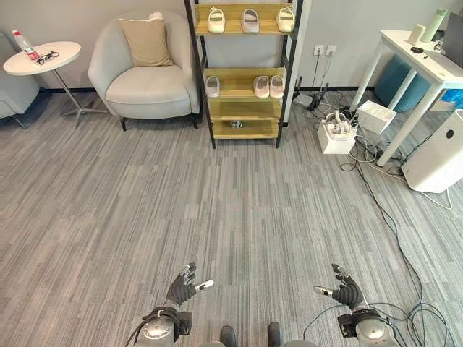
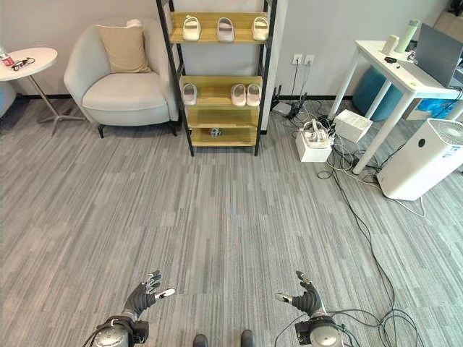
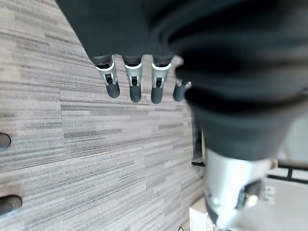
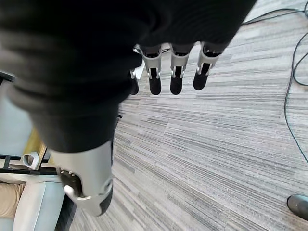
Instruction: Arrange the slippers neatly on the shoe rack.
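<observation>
Left eye view: pale foam-like slippers (image 1: 261, 86) are sitting on the wooden shoe rack (image 1: 244, 108) at upper centre, probably light and soft, best pinched at the strap; left hand (image 1: 182, 285) and right hand (image 1: 346, 290) are hanging relaxed and empty.

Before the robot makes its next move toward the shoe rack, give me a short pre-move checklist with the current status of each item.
1. Left hand empty, fingers relaxed: ok.
2. Right hand empty, fingers relaxed: ok.
3. Shoe rack within reach: not ok, it stands far across the floor.
4. Slippers on the top shelf evenly lined up: ok, three spaced in a row.
5. Slippers on the middle shelf neat: not ok, two sit together at the right, one alone at the left.
6. Path free of the loose cables: ok straight ahead; they lie to the right.
</observation>
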